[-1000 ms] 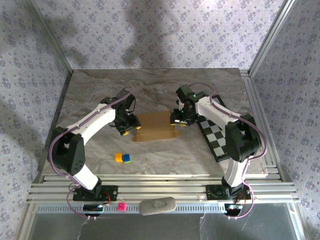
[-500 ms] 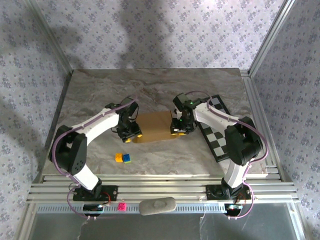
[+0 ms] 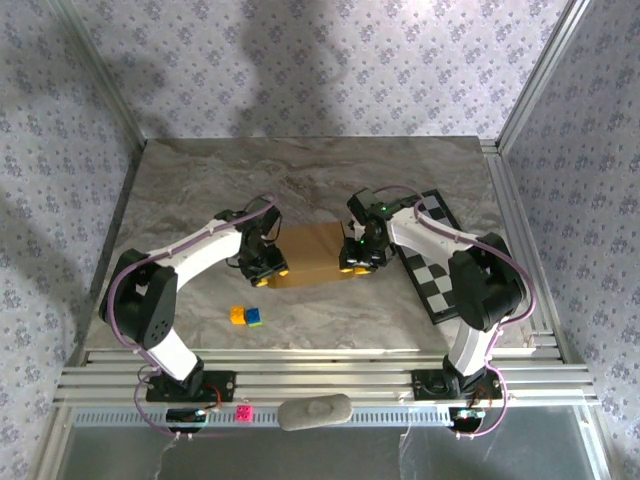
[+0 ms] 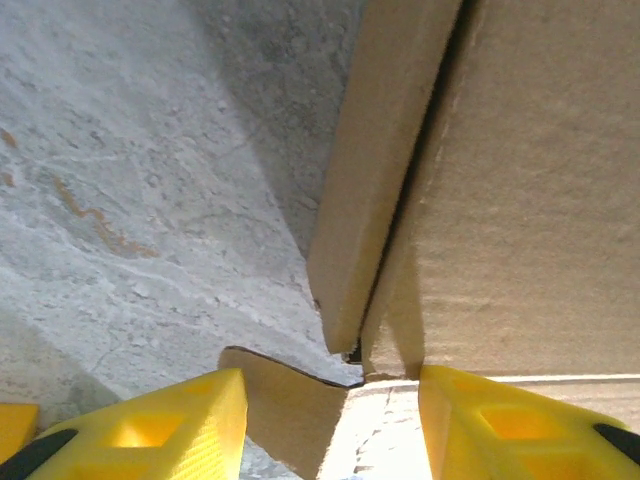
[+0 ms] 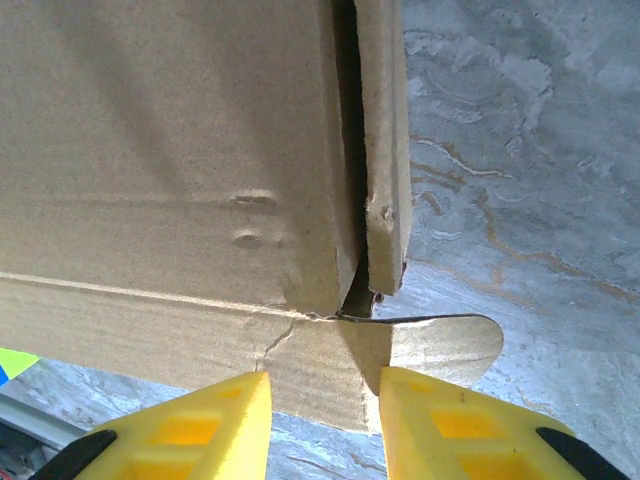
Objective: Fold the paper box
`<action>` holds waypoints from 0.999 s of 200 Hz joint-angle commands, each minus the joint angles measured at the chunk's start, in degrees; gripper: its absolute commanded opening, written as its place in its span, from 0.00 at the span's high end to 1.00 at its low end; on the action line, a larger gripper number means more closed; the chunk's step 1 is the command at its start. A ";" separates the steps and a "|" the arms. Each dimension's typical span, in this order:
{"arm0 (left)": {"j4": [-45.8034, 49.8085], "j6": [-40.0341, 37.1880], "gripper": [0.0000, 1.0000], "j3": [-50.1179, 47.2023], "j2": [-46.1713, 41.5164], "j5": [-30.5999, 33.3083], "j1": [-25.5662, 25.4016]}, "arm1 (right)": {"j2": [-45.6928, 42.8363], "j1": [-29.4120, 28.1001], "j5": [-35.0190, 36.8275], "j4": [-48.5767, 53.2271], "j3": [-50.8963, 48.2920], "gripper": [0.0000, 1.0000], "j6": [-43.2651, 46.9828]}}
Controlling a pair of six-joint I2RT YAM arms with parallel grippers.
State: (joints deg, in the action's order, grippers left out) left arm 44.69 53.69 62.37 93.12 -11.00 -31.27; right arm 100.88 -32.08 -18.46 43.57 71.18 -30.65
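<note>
The paper box (image 3: 312, 254) is tan cardboard, lying in the middle of the table between my two arms. My left gripper (image 3: 268, 268) is at its near left corner and my right gripper (image 3: 360, 262) at its near right corner. In the left wrist view the box (image 4: 530, 200) lies ahead, and my left gripper (image 4: 335, 430) is open, its yellow fingers (image 4: 180, 430) straddling the front flap's corner tab (image 4: 285, 410). In the right wrist view the box (image 5: 150, 150) shows a cracked front flap (image 5: 200, 340) with a rounded tab (image 5: 445, 345). My right gripper (image 5: 325, 425) is partly closed over that flap.
A black-and-white checkerboard (image 3: 432, 268) lies right of the box, partly under the right arm. A yellow block (image 3: 237, 315) and a blue-green block (image 3: 254, 318) sit near the front left. Metal frame rails run along the table's sides and front.
Both grippers have come in and down onto the box's near corners, the left one moving right. The box top now looks flatter. Both pairs of jaws have narrowed.
</note>
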 commanded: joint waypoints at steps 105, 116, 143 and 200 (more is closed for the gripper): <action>-4.60 4.40 0.57 -3.56 0.83 -3.40 -0.83 | -0.09 2.32 -6.17 -0.94 -0.78 0.67 -3.10; -4.75 4.58 0.57 -3.61 0.92 -3.50 -0.87 | -0.03 2.50 -6.70 -0.85 -0.60 0.67 -3.29; -4.61 4.67 0.57 -3.09 0.83 -3.54 -0.83 | 0.24 2.81 -7.52 -0.74 -0.36 0.67 -3.36; -4.78 4.79 0.57 -3.10 1.19 -3.85 -0.82 | 0.99 2.94 -6.85 -0.33 -0.86 0.63 -1.90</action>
State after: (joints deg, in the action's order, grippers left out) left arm 40.18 57.80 59.40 93.23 -13.98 -31.64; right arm 101.01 -29.36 -24.93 42.00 70.39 -33.19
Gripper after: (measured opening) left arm 0.427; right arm 0.361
